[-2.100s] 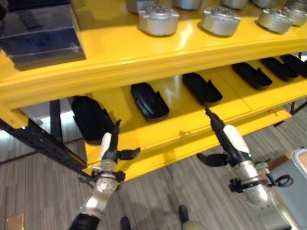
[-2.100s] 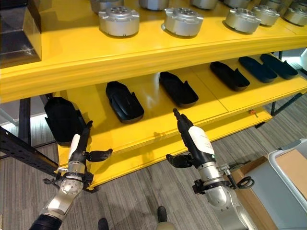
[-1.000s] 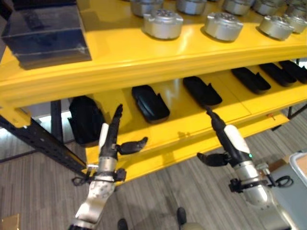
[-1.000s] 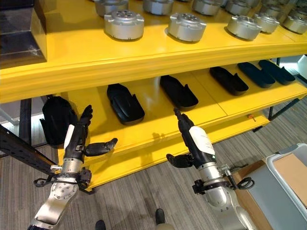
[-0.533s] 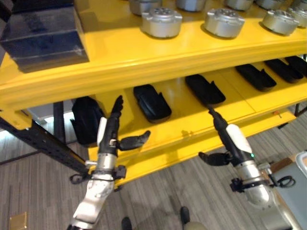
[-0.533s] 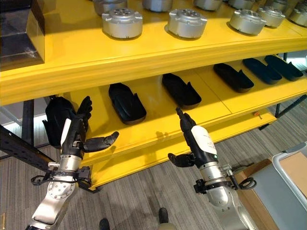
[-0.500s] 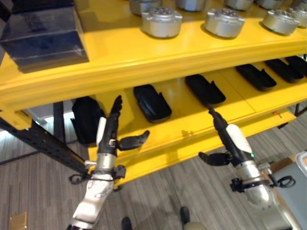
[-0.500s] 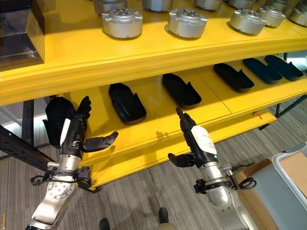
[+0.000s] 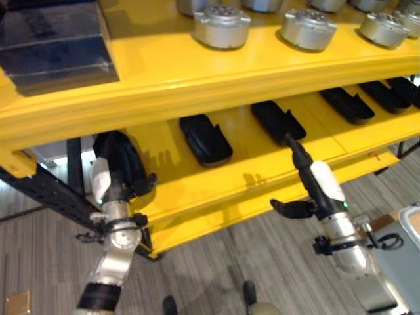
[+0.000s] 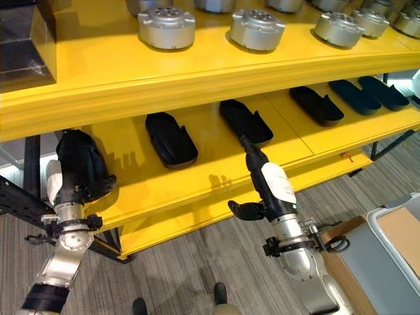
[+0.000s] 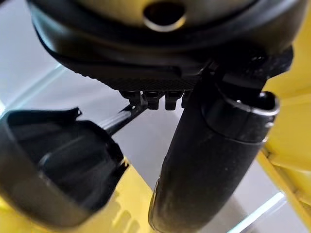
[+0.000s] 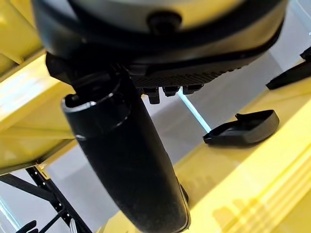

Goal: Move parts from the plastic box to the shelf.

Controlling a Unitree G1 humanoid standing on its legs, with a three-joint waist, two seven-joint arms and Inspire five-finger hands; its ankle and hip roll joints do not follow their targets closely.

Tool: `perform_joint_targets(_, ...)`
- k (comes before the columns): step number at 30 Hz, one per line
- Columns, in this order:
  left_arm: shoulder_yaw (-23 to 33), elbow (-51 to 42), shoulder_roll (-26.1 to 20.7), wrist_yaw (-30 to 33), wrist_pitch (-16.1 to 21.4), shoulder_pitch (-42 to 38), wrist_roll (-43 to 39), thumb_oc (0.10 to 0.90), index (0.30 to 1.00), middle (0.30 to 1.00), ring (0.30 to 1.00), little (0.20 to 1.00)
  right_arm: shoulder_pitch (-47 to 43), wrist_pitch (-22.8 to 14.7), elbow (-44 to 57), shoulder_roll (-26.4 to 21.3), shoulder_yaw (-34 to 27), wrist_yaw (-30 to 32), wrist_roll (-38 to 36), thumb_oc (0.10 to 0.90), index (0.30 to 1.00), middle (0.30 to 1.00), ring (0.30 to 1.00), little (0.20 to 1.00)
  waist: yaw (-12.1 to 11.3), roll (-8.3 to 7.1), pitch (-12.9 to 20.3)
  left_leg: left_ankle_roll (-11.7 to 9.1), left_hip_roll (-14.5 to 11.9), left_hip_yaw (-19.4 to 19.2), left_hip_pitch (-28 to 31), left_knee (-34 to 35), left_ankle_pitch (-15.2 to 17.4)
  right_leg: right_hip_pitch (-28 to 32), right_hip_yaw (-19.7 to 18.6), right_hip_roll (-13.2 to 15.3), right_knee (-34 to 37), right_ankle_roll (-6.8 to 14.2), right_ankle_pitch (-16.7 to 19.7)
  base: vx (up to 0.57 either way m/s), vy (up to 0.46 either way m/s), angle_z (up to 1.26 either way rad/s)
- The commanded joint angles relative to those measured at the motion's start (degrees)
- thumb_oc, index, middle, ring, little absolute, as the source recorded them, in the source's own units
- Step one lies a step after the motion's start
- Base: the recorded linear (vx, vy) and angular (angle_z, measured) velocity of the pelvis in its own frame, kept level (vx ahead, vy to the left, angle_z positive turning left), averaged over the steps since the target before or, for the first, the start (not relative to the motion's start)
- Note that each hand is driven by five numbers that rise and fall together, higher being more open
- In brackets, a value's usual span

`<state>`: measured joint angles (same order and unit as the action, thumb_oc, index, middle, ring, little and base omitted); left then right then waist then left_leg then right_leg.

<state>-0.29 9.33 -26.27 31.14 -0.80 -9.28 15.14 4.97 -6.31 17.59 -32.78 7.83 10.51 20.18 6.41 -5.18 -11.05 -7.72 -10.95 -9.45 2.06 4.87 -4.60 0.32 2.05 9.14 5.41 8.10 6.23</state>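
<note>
Left hand (image 10: 64,187) seen lower left against black part (image 10: 80,172) at shelf (image 10: 197,176) end, fingers open | right hand (image 10: 266,186) seen centre, fingers straight, apart, empty.

- Big yellow metal shelf (image 10: 197,72) with two flat boards, one above the other.
- Round silver metal parts (image 10: 257,28) stand in a row on the top board.
- Long black plastic shell parts (image 10: 170,138) lie in a row on the lower board, open side up, well apart.
- The black shell at the left end (image 10: 80,165) sits at the board's edge.
</note>
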Motion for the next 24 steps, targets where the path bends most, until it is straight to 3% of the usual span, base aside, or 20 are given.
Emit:
perform_joint_targets(1, -0.03, 0.99, -5.48, 5.37, 2.24, -10.53, 6.45, 0.900, 1.000, 1.000, 1.000, 1.000, -6.87, -5.34, 4.64, -2.31, -3.28, 4.34, -0.50, 0.900, 1.000, 1.000, 1.000, 1.000, 0.75, -0.61, 1.65, 2.73, 1.12, -1.81, 5.29, 0.13, 3.73, 4.01, -0.33, -0.08, -0.77, 0.39, -2.26, 0.01, 0.016, -0.03)
perform_joint_targets(14, -2.84, 8.95, -6.53, 6.99, 0.89, -18.56, 4.06, 0.900, 1.000, 1.000, 1.000, 1.000, -7.75, -6.10, 5.09, -3.32, -1.92, 4.40, -1.97, 0.900, 1.000, 1.000, 1.000, 1.000, 1.76, -1.35, 0.86, 2.63, 0.91, -2.60, 4.54, 0.13, 3.45, 2.45, -1.30, -0.24, -1.04, 0.53, -1.95, 0.00, 0.004, -0.04)
perform_joint_targets(24, -5.92, 29.99, -6.20, 6.35, 0.27, -25.71, -5.44, 0.900, 1.000, 1.000, 1.000, 1.000, -6.33, -7.58, 7.66, -5.54, -1.32, 5.37, -4.00, 0.900, 1.000, 1.000, 1.000, 1.000, 3.32, -3.36, -1.20, 2.36, 0.58, -3.89, 2.74, 0.13, 2.32, -0.89, -2.89, -0.85, -1.90, 0.70, -1.33, -0.02, 0.002, -0.04)
